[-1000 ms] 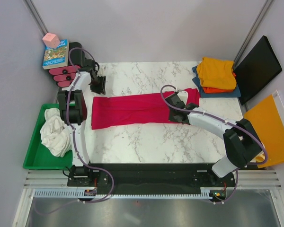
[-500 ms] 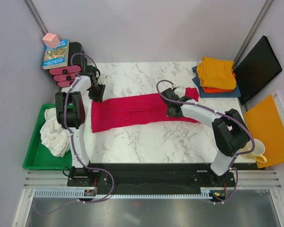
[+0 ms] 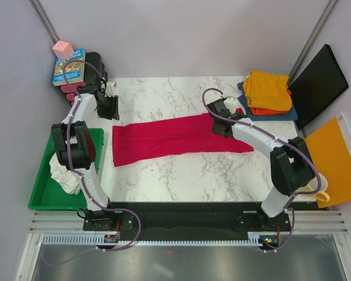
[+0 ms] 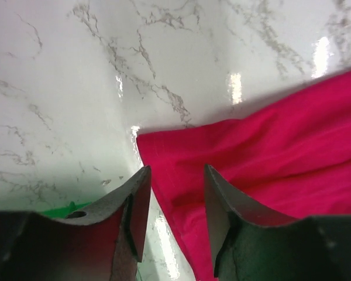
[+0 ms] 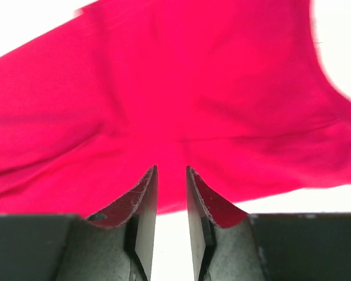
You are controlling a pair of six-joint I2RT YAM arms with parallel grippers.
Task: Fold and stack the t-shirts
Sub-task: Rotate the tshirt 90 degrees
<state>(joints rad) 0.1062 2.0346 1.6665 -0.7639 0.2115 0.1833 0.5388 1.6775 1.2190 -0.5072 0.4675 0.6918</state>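
Sideways, crimson t-shirt (image 3: 175, 139), long axis left-right

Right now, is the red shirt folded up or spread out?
Partly folded: the red shirt lies as one long narrow strip on the table.

Robotics lab test cell, not a living space. Closed in by plain grey partition walls (image 3: 181, 35) on bare metal posts (image 3: 45, 20). Marble-patterned tabletop (image 3: 181, 175) set on an aluminium rail frame (image 3: 52, 221), with a left arm (image 3: 82, 114) and a right arm (image 3: 254, 136) bolted to a black base plate (image 3: 187, 212) at the near edge, purple cables (image 3: 140, 225) looping loose. Off to the side, a green plastic tray (image 3: 44, 196), a book (image 3: 69, 66) and a pink cube (image 3: 62, 49).
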